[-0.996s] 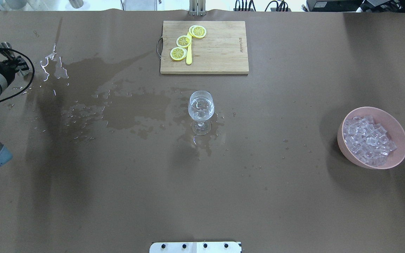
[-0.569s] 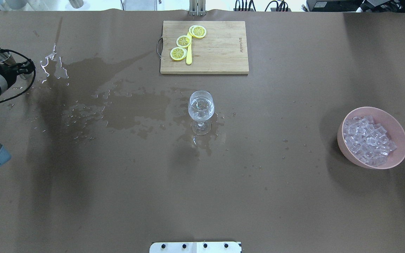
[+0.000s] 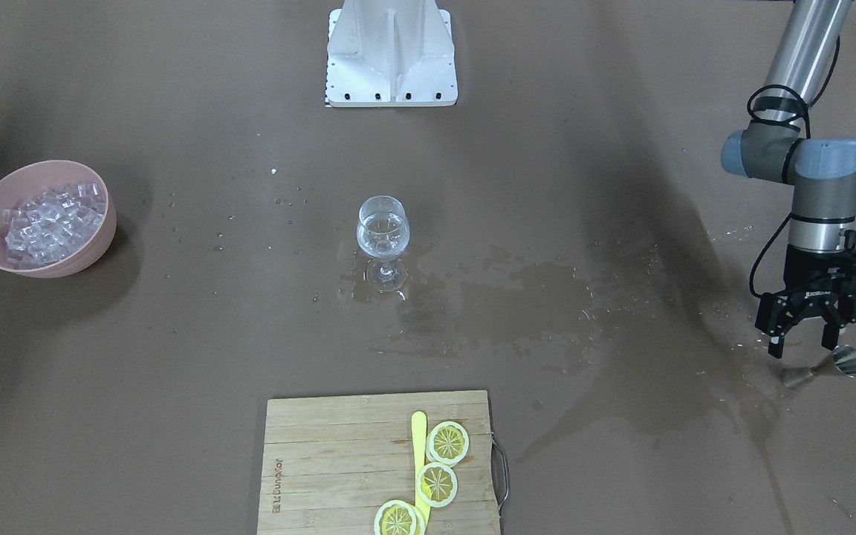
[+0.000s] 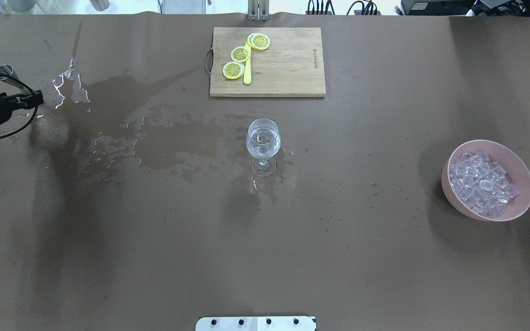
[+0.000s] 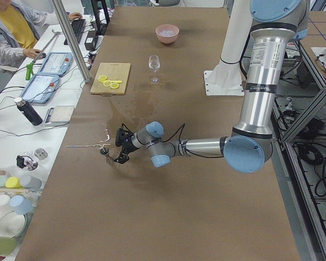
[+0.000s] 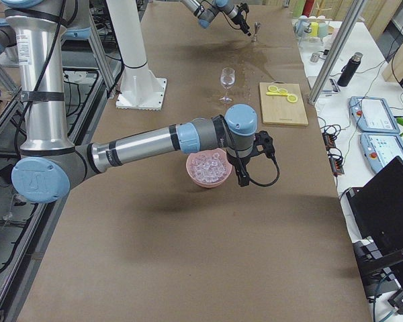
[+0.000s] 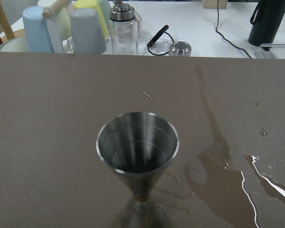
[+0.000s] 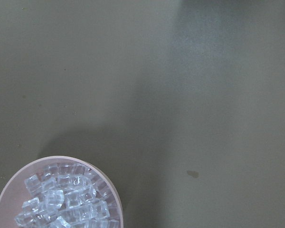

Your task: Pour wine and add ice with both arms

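Observation:
A wine glass (image 4: 263, 138) with a little clear wine stands at the table's middle, also in the front view (image 3: 382, 230). A pink bowl (image 4: 522, 170) of small clear ice cubes (image 4: 479, 181) sits at the right; the ice also shows in the right wrist view (image 8: 61, 199). My left gripper (image 3: 805, 343) is open at the far left (image 4: 14, 85), just above the table. A steel jigger (image 3: 844, 362) stands free beside its fingers and looks empty in the left wrist view (image 7: 137, 142). My right gripper (image 6: 240, 176) hangs beside the bowl; it is open.
A wooden cutting board (image 4: 288, 64) with lemon slices (image 4: 240, 54) and a yellow knife lies at the far middle. Spilled liquid (image 4: 164, 138) wets the table between glass and jigger. The white base block (image 3: 391, 52) stands at the near edge. Cups (image 7: 88, 28) stand beyond the table's far edge, at the left.
My left arm has drawn back toward the left edge of the overhead view. The jigger now stands clear of its fingers. Glass and bowl have not moved.

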Action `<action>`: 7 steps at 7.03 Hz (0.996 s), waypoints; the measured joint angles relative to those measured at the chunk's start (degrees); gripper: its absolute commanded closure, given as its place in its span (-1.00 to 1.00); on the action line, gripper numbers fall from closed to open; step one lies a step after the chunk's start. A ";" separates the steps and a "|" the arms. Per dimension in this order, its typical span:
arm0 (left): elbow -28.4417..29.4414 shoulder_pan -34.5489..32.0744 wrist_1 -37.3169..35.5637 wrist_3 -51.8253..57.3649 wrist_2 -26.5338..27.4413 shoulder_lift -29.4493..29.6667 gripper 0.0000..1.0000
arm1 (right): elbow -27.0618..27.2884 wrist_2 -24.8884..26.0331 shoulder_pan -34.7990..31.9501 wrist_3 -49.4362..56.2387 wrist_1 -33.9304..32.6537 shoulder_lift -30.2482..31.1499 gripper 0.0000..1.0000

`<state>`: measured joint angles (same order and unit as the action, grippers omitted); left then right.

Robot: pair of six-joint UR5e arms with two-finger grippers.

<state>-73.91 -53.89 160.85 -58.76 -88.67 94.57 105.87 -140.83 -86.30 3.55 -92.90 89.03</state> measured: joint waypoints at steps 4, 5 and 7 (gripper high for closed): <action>-9.24 -12.08 -14.10 9.52 -22.75 -2.37 -0.96 | 0.03 -0.01 0.07 -0.03 0.06 -0.02 -1.00; -13.10 -14.74 -21.53 13.31 -27.56 -2.36 -0.96 | 0.03 0.02 0.07 -0.50 0.04 -0.06 -1.00; -21.02 -18.17 -35.96 19.35 -35.57 -2.55 -0.96 | 0.72 0.22 0.56 -3.69 0.08 -0.14 -1.00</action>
<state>-94.93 -72.06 124.88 -39.41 -124.24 92.02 106.59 -140.61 -85.73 -0.15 -92.82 88.89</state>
